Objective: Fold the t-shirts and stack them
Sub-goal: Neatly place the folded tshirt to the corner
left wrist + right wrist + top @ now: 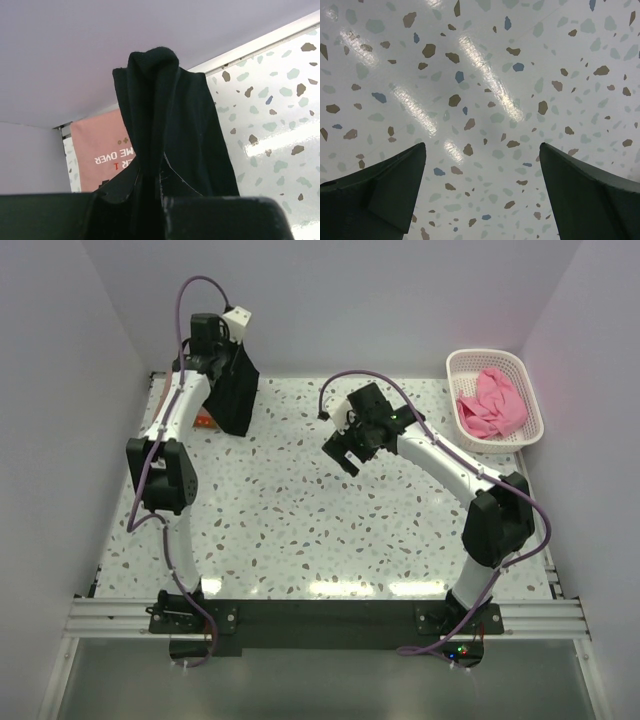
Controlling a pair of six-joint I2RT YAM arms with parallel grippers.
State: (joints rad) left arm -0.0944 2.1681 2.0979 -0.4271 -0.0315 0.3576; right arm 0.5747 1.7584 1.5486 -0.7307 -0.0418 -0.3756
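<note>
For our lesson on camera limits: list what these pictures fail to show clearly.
- Salmon shirt: in the top view, most of it is behind the left arm and the black shirt. In the left wrist view, its lettering is partly covered by that shirt.
- Pink shirt: seen in the top view only, bunched in the basket, so its full shape is hidden.
- Left hand: in the wrist view, its fingertips are buried in black cloth.

We see a plain black t-shirt (232, 395) at the upper left of the top view. In the lower left of the left wrist view, a salmon-pink t-shirt (102, 150) shows white lettering with one red character. At the upper right of the top view, a bright pink t-shirt (490, 405) sits in a white lattice basket (483, 354). The table (300, 530) is white terrazzo, flecked brown, blue and pale green.
</note>
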